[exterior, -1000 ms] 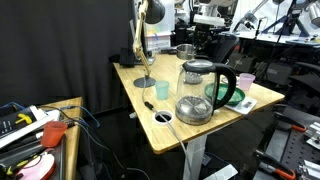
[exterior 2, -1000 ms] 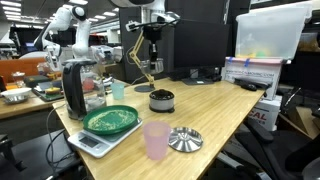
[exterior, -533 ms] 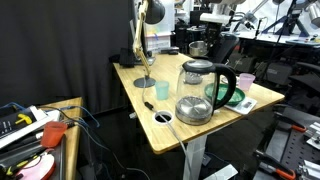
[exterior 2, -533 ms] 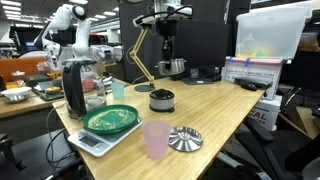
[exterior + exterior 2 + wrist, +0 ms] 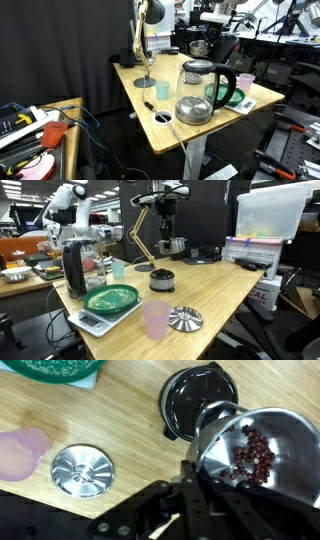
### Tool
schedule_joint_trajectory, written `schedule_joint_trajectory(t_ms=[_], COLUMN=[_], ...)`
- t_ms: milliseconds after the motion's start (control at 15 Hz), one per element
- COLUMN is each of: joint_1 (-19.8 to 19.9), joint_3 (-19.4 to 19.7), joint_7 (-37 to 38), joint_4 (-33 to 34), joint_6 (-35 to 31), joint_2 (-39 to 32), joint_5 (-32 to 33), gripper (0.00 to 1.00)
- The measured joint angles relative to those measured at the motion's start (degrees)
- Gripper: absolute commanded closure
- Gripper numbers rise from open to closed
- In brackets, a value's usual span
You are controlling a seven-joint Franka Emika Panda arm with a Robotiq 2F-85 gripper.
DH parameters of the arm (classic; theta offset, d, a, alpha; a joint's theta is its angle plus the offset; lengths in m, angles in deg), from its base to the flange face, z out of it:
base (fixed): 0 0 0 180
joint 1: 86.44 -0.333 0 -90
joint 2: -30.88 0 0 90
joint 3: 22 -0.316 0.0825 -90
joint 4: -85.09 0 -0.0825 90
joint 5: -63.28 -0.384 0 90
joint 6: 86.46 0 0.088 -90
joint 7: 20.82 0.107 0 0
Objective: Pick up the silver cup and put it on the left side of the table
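My gripper [image 5: 203, 468] is shut on the rim of the silver cup [image 5: 258, 430], which has small red beans inside. In both exterior views the cup [image 5: 178, 246] [image 5: 197, 47] hangs in the air above the far part of the light-wood table [image 5: 215, 285] [image 5: 150, 125], held from above by the gripper [image 5: 167, 232]. In the wrist view the cup is beside and above a black round container [image 5: 190, 398].
On the table stand a glass kettle [image 5: 197, 92], a green bowl on a scale [image 5: 112, 300], a pale pink cup [image 5: 156, 320], a teal cup [image 5: 161, 89], a silver lid [image 5: 184, 319] and a desk lamp [image 5: 140, 235]. A cluttered bench [image 5: 40, 130] stands beside the table.
Over the last second the gripper carried the silver cup sideways. In the last half second it has barely moved.
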Motion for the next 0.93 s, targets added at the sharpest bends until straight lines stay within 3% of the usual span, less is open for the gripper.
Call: schedule_joint_trajectory(t_ms=[133,400,733,933], joint_1=[0.0,0.9,5.1,7.7], joint_3=[0.0,1.0,2.7,2.6], joint_7=[0.1,9.7,20.5,22.3], joint_4=[0.0,2.2,7.2,10.2], joint_6=[0.0,0.0,0.6,3.8], joint_2=[-0.3,-4.2,-11.4,-14.2], joint_5=[0.0,0.0,-1.5,-3.9], gripper=[0.99,0.99,0.99,0.99])
